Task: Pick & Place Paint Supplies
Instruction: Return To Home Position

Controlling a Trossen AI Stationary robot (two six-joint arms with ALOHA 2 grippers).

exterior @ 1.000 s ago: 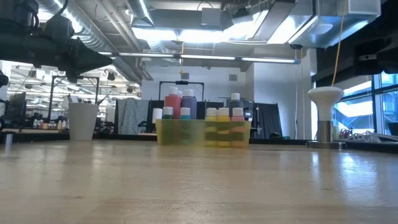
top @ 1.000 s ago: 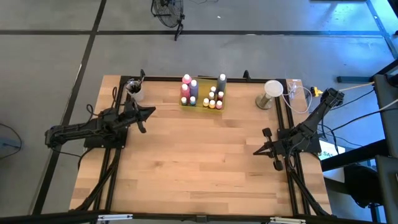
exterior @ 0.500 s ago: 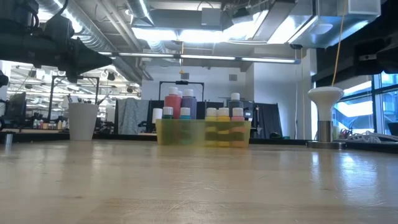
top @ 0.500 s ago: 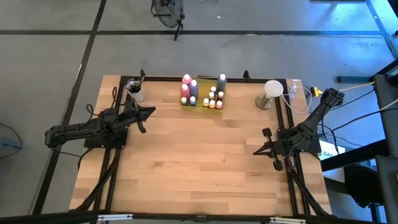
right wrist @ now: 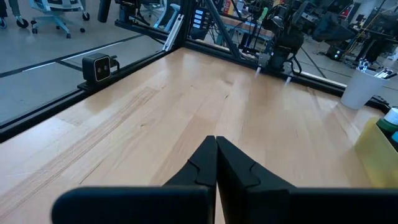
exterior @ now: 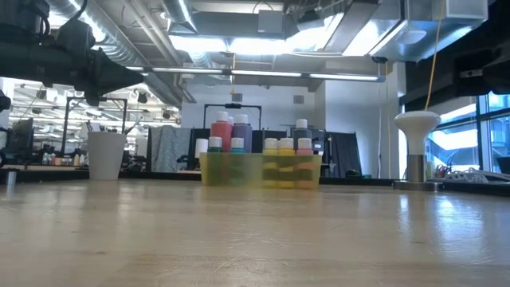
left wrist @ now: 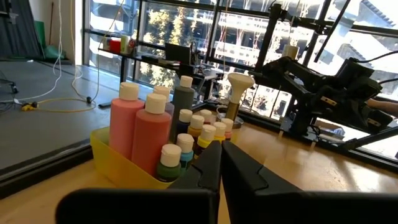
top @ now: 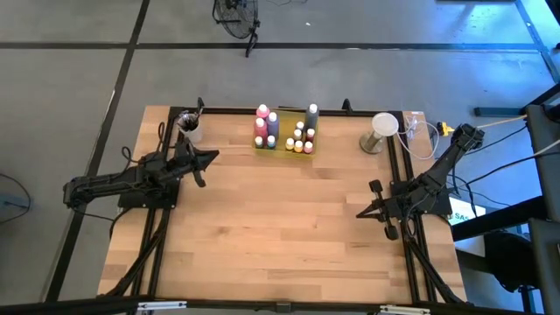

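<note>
The paint supplies stand in a translucent yellow tray (top: 282,148) at the table's far middle. They are tall pink (top: 262,114), purple (top: 272,122) and grey (top: 312,114) bottles and several small white-capped bottles (top: 300,140). Dark brushes stand in a white cup (top: 188,127) at the far left. My left gripper (top: 215,157) is shut and empty at the table's left side, pointing level toward the tray (left wrist: 115,158). My right gripper (top: 359,213) is shut and empty at the right side, pointing across the bare table top (right wrist: 205,93).
A pale mushroom-shaped stand (top: 382,131) sits at the far right, with cables beside it. Black rails (top: 157,254) run along both sides of the table. Open wood (top: 280,227) lies between the arms and toward the near edge.
</note>
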